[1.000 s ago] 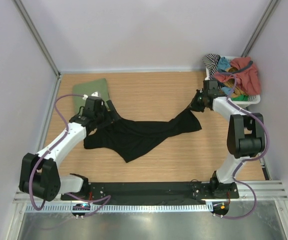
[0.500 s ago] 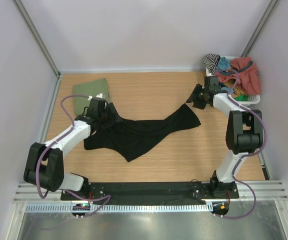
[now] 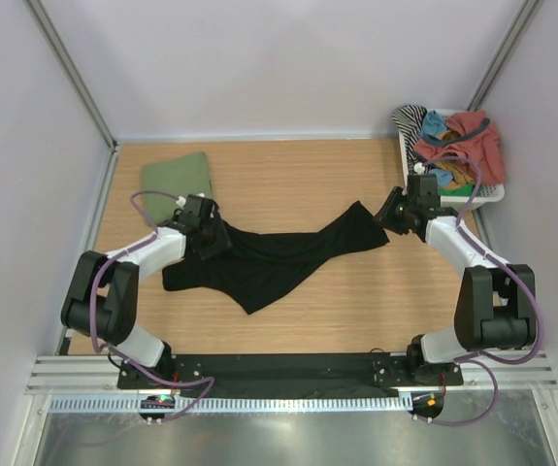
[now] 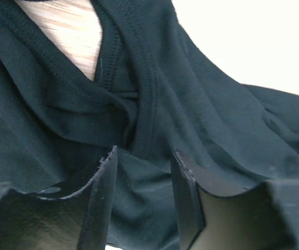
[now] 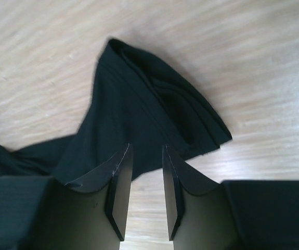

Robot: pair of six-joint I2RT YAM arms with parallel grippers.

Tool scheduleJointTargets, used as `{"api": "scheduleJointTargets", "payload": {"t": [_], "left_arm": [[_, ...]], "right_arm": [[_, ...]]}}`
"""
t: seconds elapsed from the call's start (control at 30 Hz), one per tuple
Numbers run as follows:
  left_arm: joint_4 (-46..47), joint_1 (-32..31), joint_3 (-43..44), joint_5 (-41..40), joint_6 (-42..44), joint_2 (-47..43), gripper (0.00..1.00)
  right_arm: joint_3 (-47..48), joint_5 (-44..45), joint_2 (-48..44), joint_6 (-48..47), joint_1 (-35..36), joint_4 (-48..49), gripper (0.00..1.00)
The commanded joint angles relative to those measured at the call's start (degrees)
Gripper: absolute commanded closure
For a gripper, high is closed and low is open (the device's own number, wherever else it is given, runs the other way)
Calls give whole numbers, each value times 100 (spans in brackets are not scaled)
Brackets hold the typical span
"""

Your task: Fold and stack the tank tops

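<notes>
- The black tank top (image 3: 274, 257) lies unfolded and rumpled across the middle of the wooden tabletop (image 3: 308, 175). It stretches from the left side towards the right, and a pointed flap reaches towards the near edge.
- The olive green tank top (image 3: 177, 175) lies folded into a compact pad in the far left corner of the tabletop. It is apart from the black one, just beyond the left arm's wrist.
- The left end effector (image 3: 211, 238) is down at the left end of the black tank top.
- In the left wrist view its fingers (image 4: 100, 198) stand partly apart, with bunched black cloth and a ribbed hem filling the space between them. I cannot tell whether they actually squeeze the cloth.
- A patch of bare wood shows through an opening in the garment at the top left of that view.
- The right end effector (image 3: 392, 214) sits at the far right tip of the black tank top.
- In the right wrist view its fingers (image 5: 119, 192) are a narrow gap apart and hold nothing. Bare wood shows between them, and the folded end of the cloth lies just past the tips.
- A white basket (image 3: 492, 194) stands at the far right corner, heaped with a red garment (image 3: 473, 136), a striped garment (image 3: 410, 116) and a teal garment (image 3: 436, 124).
</notes>
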Motion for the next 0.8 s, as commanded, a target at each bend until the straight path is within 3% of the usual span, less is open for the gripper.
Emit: {"api": "scheduleJointTargets", "payload": {"t": [0.0, 0.1, 0.13, 0.2, 0.23, 0.27, 0.53, 0.77], "left_arm": [[19, -15, 303, -77, 87, 212, 55], [37, -24, 391, -77, 43, 406, 64], [37, -15, 400, -77, 34, 406, 75], [54, -15, 409, -234, 17, 267, 85], [63, -15, 383, -305, 25, 196, 97], [54, -15, 374, -341, 43, 134, 99], [116, -6, 207, -367, 69, -332, 100], [107, -6, 225, -288, 87, -393, 100]], "right_arm": [[-306, -51, -310, -113, -9, 236, 65], [-500, -112, -354, -139, -18, 263, 63], [-535, -139, -363, -166, -18, 272, 63], [-640, -174, -328, -166, -9, 333, 62], [-658, -192, -302, -157, -9, 394, 62], [-684, -253, -232, -157, -18, 421, 61], [-422, -113, 365, -69, 61, 527, 52], [-412, 72, 726, -16, 158, 614, 59]]}}
